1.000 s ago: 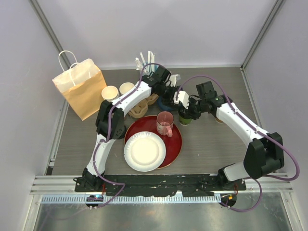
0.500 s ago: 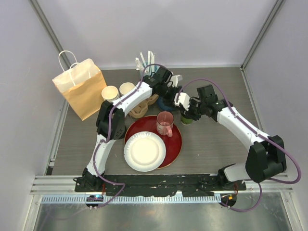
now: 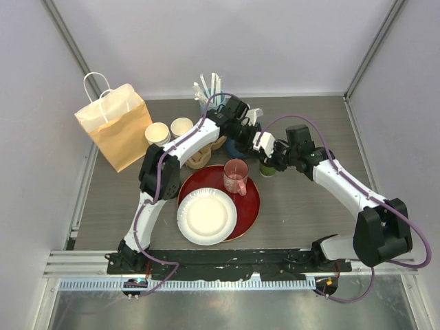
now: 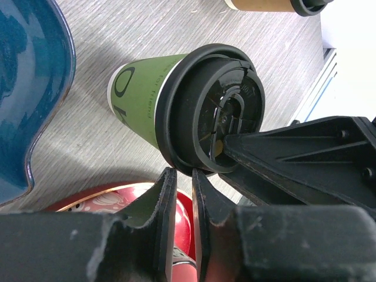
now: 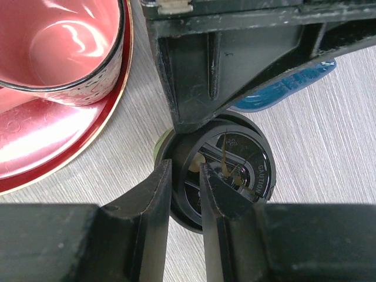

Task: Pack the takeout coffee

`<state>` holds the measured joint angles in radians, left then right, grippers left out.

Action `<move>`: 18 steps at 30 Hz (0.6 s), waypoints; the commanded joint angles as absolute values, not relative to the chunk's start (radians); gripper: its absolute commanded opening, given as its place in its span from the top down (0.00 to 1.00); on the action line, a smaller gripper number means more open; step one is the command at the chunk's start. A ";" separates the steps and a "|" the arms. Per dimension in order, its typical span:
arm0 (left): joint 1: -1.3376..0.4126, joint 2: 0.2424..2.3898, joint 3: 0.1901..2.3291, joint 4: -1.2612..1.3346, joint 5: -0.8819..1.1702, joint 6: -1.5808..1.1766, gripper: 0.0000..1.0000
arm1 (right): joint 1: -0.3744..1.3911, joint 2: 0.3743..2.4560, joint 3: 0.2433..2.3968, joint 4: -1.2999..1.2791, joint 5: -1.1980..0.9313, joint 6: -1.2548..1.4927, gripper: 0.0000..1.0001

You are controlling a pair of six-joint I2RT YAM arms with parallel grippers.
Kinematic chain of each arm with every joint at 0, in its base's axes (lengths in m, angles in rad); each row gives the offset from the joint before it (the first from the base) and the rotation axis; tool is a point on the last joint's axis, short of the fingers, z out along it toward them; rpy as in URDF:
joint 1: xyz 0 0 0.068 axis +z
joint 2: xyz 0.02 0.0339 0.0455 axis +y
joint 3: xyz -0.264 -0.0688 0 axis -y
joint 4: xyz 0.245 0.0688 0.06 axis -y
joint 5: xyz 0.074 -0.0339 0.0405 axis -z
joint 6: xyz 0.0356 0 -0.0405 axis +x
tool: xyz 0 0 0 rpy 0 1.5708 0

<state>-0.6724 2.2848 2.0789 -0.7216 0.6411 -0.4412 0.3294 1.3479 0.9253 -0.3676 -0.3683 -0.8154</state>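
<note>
Right gripper (image 5: 183, 170) pinching lid (image 5: 235, 170) rim of green cup (image 4: 141, 97), jaws nearly together, rim sitting between them. Left gripper (image 4: 181, 176) narrowed to slit, rim just at its tips; grip unclear. Probably both steadying cup for lifting to paper bag (image 3: 113, 127), well left.

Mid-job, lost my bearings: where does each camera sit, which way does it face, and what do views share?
Top external: above and behind, facing down on the table; left arm and right arm show whole, bases at bottom.
Left wrist: on the left arm, looking along the left gripper at the green cup; its own fingers show.
Right wrist: on the right arm, looking down past the right gripper onto that cup's black lid; own fingers show.
Shared: both wrist views hold the green cup, and each catches the other gripper.
</note>
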 commanded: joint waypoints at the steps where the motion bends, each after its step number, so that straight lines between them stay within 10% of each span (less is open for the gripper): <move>1: -0.678 2.306 2.074 -0.683 0.670 -0.457 0.83 | 0.314 1.427 0.827 -0.529 -0.324 -0.778 0.71; 18: -0.707 2.375 1.988 -0.649 0.583 -0.439 0.90 | 0.296 1.462 0.813 -0.517 -0.357 -0.741 0.73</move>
